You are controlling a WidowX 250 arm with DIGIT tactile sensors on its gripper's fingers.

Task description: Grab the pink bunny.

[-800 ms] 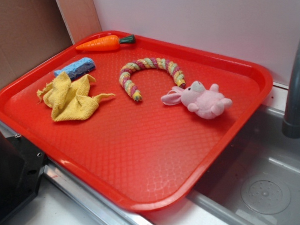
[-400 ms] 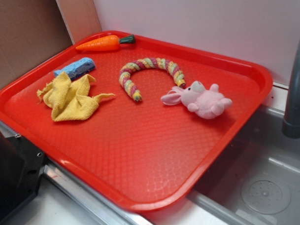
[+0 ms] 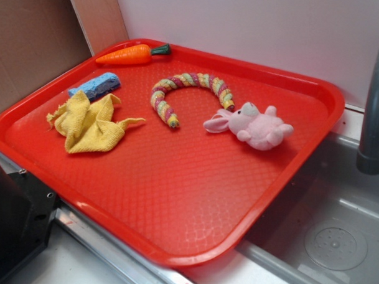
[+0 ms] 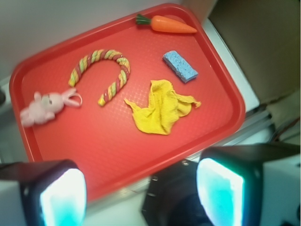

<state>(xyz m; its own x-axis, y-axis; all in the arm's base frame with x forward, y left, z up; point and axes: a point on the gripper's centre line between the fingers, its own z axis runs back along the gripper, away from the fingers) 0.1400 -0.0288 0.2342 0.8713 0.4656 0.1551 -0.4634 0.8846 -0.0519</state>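
Note:
The pink bunny [image 3: 254, 125] lies on its side at the right of the red tray [image 3: 179, 198], just right of the rope toy's end. In the wrist view the pink bunny [image 4: 44, 106] lies at the tray's left side. My gripper [image 4: 141, 193] is open and empty, high above the tray's near edge, far from the bunny. Its two cyan-lit fingertips [image 4: 63, 200] show at the bottom of the wrist view. The gripper does not show in the exterior view.
On the tray [image 4: 61, 155] lie a curved pink-yellow-green rope toy [image 3: 188, 92], a crumpled yellow cloth [image 3: 89, 123], a blue sponge [image 3: 95, 85] and an orange toy carrot [image 3: 131, 53]. A grey faucet [image 3: 374, 117] and sink [image 3: 330, 237] stand right. A black base [image 3: 18, 216] sits front left.

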